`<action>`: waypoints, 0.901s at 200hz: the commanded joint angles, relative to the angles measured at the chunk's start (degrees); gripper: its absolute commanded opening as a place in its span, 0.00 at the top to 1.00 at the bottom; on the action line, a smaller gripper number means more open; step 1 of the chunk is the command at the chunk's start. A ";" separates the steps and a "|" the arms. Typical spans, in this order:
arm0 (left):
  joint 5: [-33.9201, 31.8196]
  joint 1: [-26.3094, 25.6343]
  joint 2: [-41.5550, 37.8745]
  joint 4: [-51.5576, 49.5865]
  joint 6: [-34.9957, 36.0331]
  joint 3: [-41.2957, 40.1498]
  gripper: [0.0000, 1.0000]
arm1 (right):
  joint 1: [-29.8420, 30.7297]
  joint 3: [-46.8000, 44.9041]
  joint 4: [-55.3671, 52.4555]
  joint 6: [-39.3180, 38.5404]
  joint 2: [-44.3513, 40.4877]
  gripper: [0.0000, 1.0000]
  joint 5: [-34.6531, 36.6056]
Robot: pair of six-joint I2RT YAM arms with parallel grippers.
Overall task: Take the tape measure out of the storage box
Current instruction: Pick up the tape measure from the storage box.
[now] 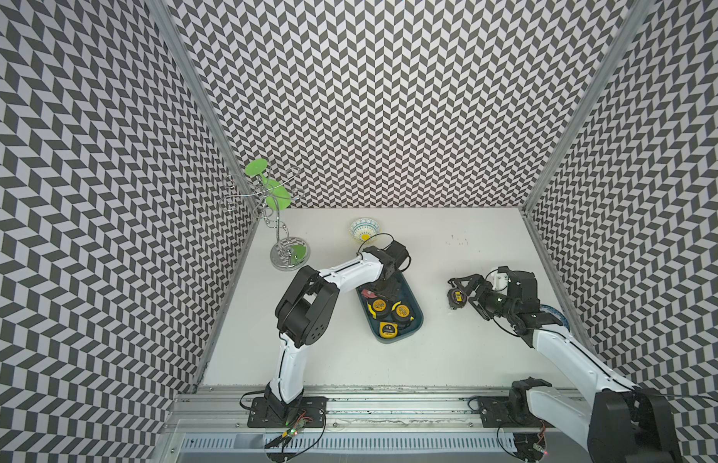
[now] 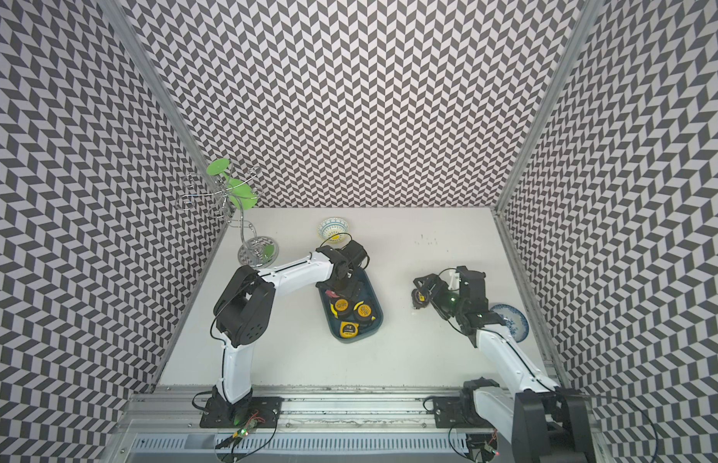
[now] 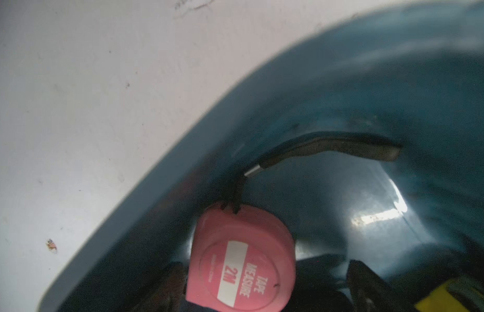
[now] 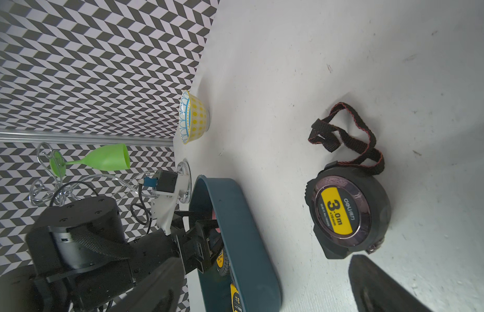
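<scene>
Pink tape measure (image 3: 242,259) shares storage box (image 1: 414,300) with three yellow tape measures (image 1: 378,306).

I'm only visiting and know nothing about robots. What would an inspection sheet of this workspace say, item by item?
Surface: white table, lightly scuffed.
Job's things: teal box holds three yellow tapes and a pink tape; a black tape lies out on the table.
Clutter: patterned bowl, wire rack with a green goblet, blue-white plate at the table's right edge.
Grippers: left gripper open, down in the box over the pink tape; right gripper open beside the black tape.
Cables: black loop by the left gripper; loose wires near the front rail.
Surroundings: chevron walls.
</scene>
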 commanded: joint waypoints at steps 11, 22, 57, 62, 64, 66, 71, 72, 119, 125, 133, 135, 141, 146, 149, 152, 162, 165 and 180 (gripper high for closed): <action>0.63 0.77 2.43 -0.13 1.12 1.04 0.02 | -0.25 1.66 1.57 0.38 -0.37 0.01 -0.47; 1.32 0.94 3.00 0.13 1.17 0.94 0.03 | -0.31 1.71 1.71 0.47 -0.28 0.00 -0.62; 3.33 0.31 2.73 0.68 0.68 2.09 0.11 | -0.30 1.84 1.73 0.38 -0.02 0.00 -0.47; 3.40 0.09 2.77 0.61 0.56 2.47 0.11 | -0.29 1.80 1.82 0.41 0.07 0.00 -0.48; 3.46 0.06 2.77 0.59 0.51 2.62 0.11 | -0.28 1.77 1.82 0.45 0.07 0.00 -0.53; 3.50 0.03 2.81 0.51 0.47 2.85 0.12 | -0.33 1.76 1.88 0.47 0.12 0.00 -0.52; 3.55 -0.13 2.77 0.43 0.46 3.23 0.12 | -0.29 1.71 2.06 0.55 0.25 0.00 -0.47; 3.57 -0.14 2.77 0.42 0.46 3.27 0.12 | -0.32 1.69 2.07 0.55 0.25 0.00 -0.46; 3.07 -0.46 3.47 -0.37 0.88 3.49 0.15 | -0.36 2.15 3.14 0.64 1.64 0.01 -1.23; 2.82 -0.34 3.47 -0.45 1.14 3.13 0.14 | -0.35 2.19 3.16 0.65 1.74 0.00 -1.33; 2.64 -0.08 3.40 -0.44 1.44 2.64 0.14 | -0.34 2.24 3.25 0.60 1.70 0.00 -1.38; 2.63 -0.01 3.43 -0.47 1.54 2.51 0.14 | -0.39 2.27 3.30 0.64 1.73 0.01 -1.41; 2.71 0.25 3.47 -0.42 1.81 2.23 0.15 | -0.35 2.24 3.37 0.70 1.74 0.00 -1.50; 2.71 0.44 3.47 -0.39 1.95 2.04 0.15 | -0.34 2.28 3.34 0.73 1.66 0.00 -1.50; 2.72 0.53 3.51 -0.38 2.10 1.96 0.15 | -0.39 2.17 3.44 0.71 1.65 0.00 -1.57; 2.67 0.61 3.55 -0.33 2.19 1.91 0.15 | -0.35 2.18 3.48 0.73 1.65 0.00 -1.59; 2.46 0.81 3.73 -0.39 2.56 1.90 0.17 | -0.36 2.10 3.55 0.82 1.63 0.00 -1.66; 2.38 0.89 3.81 -0.34 2.59 1.91 0.18 | -0.40 2.02 3.49 0.82 1.65 0.00 -1.68; 1.93 1.06 4.25 -0.38 2.88 2.38 0.21 | -0.42 1.98 3.59 0.82 1.64 0.00 -1.85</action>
